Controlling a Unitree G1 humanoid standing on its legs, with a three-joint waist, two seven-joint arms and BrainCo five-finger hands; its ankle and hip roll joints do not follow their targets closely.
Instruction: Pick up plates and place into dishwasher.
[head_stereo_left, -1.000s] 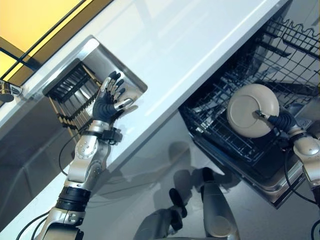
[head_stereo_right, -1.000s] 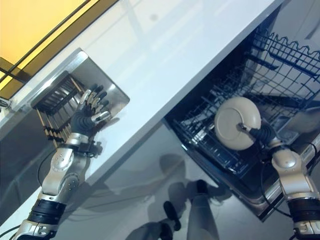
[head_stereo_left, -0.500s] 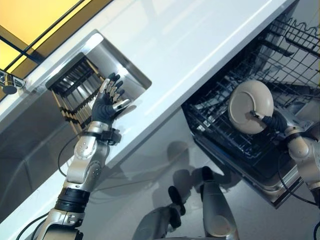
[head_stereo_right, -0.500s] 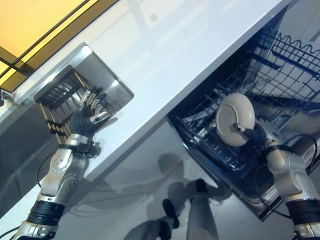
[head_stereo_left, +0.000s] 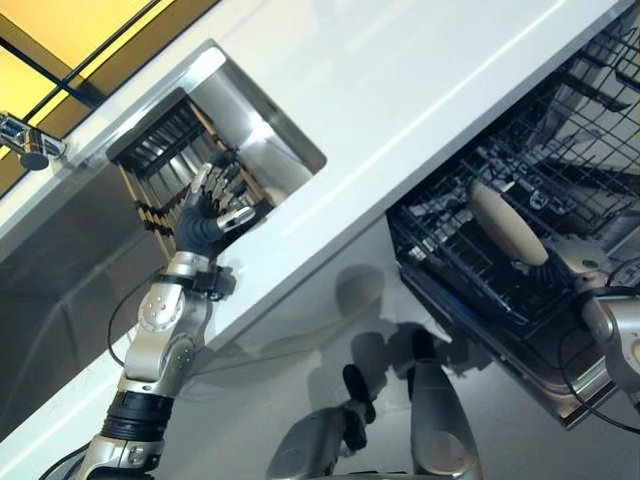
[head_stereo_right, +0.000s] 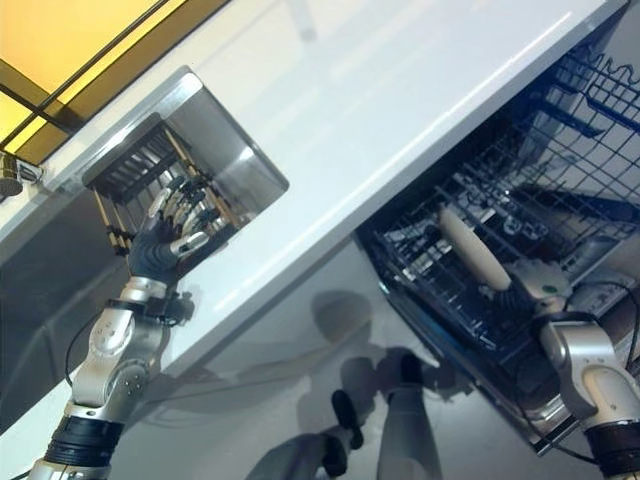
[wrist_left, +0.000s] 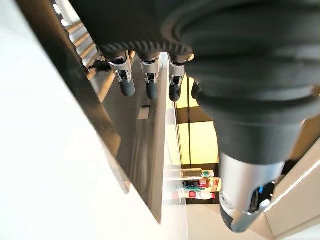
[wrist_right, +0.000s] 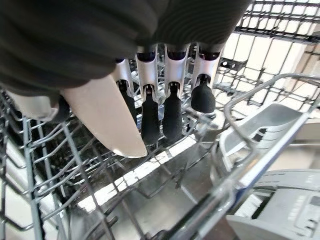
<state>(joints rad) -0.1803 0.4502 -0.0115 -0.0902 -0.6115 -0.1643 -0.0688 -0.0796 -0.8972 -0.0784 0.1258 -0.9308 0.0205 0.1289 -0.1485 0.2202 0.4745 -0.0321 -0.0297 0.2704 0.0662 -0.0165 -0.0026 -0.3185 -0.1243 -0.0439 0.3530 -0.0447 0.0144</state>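
A cream plate (head_stereo_left: 508, 225) stands on edge among the tines of the dishwasher's lower rack (head_stereo_left: 452, 262). My right hand (head_stereo_right: 510, 292) is shut on it from above and to the side. In the right wrist view the plate's rim (wrist_right: 107, 117) sits between the thumb and the fingers (wrist_right: 172, 107), which reach down into the wire rack. My left hand (head_stereo_left: 208, 215) is open with its fingers spread, held over the steel sink (head_stereo_left: 262, 125) beside a dark slatted rack (head_stereo_left: 160, 160). Its straight fingers (wrist_left: 147, 82) hang along the sink wall in the left wrist view.
A white counter (head_stereo_left: 400, 90) runs diagonally between the sink and the open dishwasher. The upper wire rack (head_stereo_left: 610, 90) lies beyond the lower one. A grey cutlery basket (wrist_right: 265, 135) sits next to my right hand. A faucet (head_stereo_left: 25, 140) stands at the far left.
The plate has turned from face-on to edge-on and sunk between the lower rack's tines, my right hand still on it. The camera has shifted; the left hand stays over the sink.
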